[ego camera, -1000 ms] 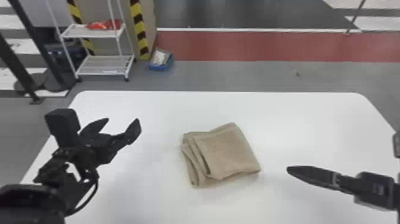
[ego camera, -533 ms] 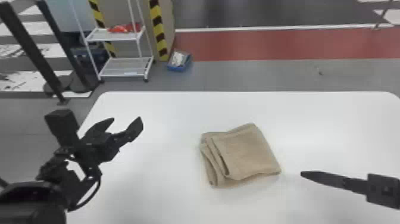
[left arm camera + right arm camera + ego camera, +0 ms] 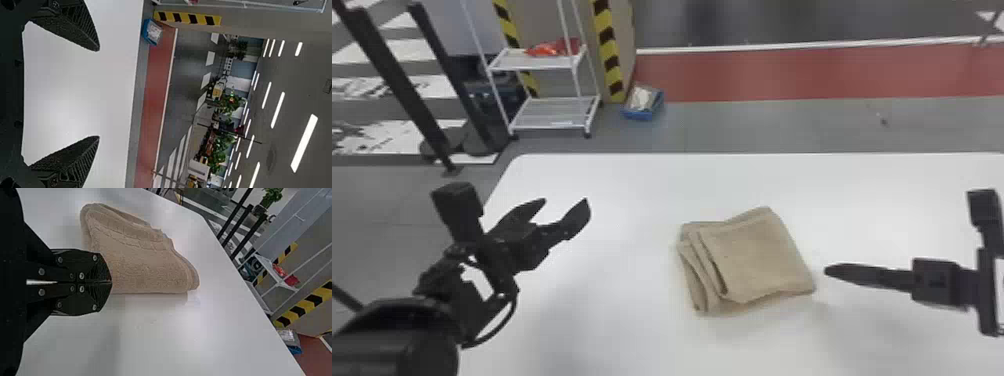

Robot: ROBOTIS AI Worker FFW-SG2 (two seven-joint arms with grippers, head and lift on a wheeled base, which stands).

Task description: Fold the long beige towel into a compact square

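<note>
Beige, one folded towel [image 3: 757, 255] is lying on one table [image 3: 622, 325] between the left gripper [image 3: 565, 201], two fingers standing apart, and the right gripper [image 3: 828, 270], two fingers meeting, just beside it.

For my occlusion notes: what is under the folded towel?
The beige towel rests on the white table; the patch beneath is covered, so anything else there cannot be seen.

The towel [image 3: 757, 255] now lies nearer the tip of the right claw [image 3: 829, 270], and seemingly a little farther from the left claw [image 3: 567, 200] than at first.
</note>
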